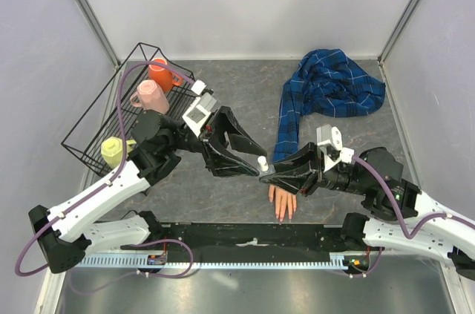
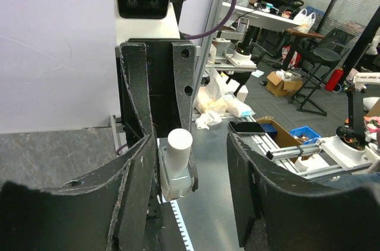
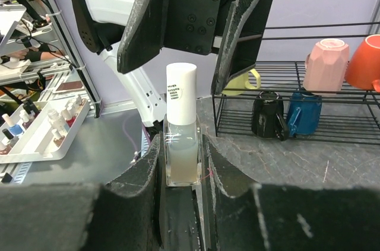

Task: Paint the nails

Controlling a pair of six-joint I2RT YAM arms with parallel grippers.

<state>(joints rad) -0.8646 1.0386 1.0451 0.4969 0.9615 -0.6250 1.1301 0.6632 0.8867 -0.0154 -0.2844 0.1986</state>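
A small clear bottle [image 3: 181, 150] with a white cap [image 3: 181, 88] stands upright in my right gripper [image 3: 181, 142], which is shut on its glass body. My left gripper [image 2: 190, 144] reaches in from the opposite side and straddles the cap [image 2: 179, 143]. Its jaws are open: the cap lies close to one finger, with a clear gap to the other. From above, both grippers [image 1: 260, 163] [image 1: 271, 177] meet just over the pale mannequin hand [image 1: 284, 199]. The hand lies flat with its fingertip nails [image 1: 283, 217] pointing at the near edge. Its blue plaid sleeve [image 1: 326, 91] trails to the back right.
A black wire basket [image 1: 96, 128] at the left holds an orange mug [image 1: 159, 73], a pink mug [image 1: 148, 95] and a yellow mug [image 1: 113, 151]. The right wrist view also shows a black mug [image 3: 267, 114] and a blue mug [image 3: 304, 111] there. A black rail [image 1: 252, 236] runs along the near edge.
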